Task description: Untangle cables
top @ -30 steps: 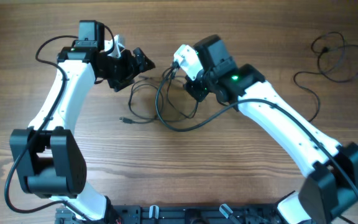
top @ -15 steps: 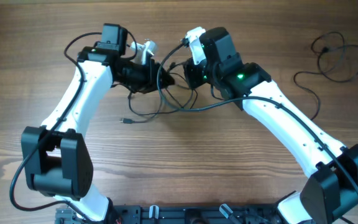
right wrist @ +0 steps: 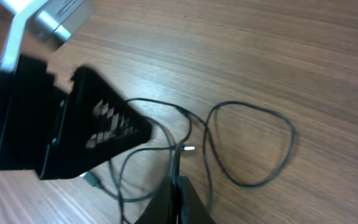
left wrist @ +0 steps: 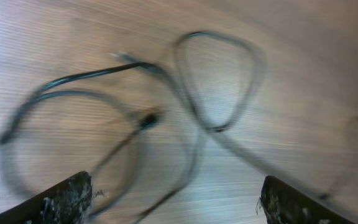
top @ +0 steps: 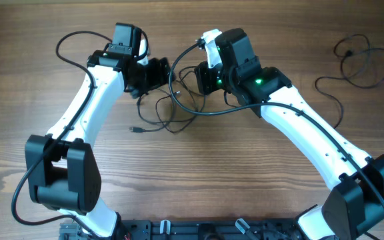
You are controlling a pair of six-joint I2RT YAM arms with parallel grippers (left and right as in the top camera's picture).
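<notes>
Cables (top: 173, 108) thin, black and limp, lying in loose overlapping loops on the bench (top: 199, 183), directly below the right pincer (top: 202, 81) and spreading from it toward the robot's base. Second cord (top: 355, 60) coiled alone, well apart from the right pincer, far out on the side away from the left pincer (left wrist: 179, 208).

Right pincer closed to a point. Judging by its wrist view, nipped on one strand of the cables running straight out of the tips. Left pincer wide open just beside the right pincer, nothing between its fingers, hovering over the loops.

Likely light enough to lift with no effort and too soft to hold any shape. Expect sagging, sliding and dragging of neighbouring loops under any pull. Smooth jacket, so probably slippery in a weak pinch. Best taken on a free stretch of cord near the small plug (top: 133, 129), away from the crossings, then drawn outward slowly. Not by the plug itself, small and easy to strain.

Over-and-under order at the crossings hard to tell. Left wrist view smeared by motion blur, cord edges doubled. Number of separate cords in the tangle not readable. Contact at the right pincer's tips partly hidden by the fingers themselves.
</notes>
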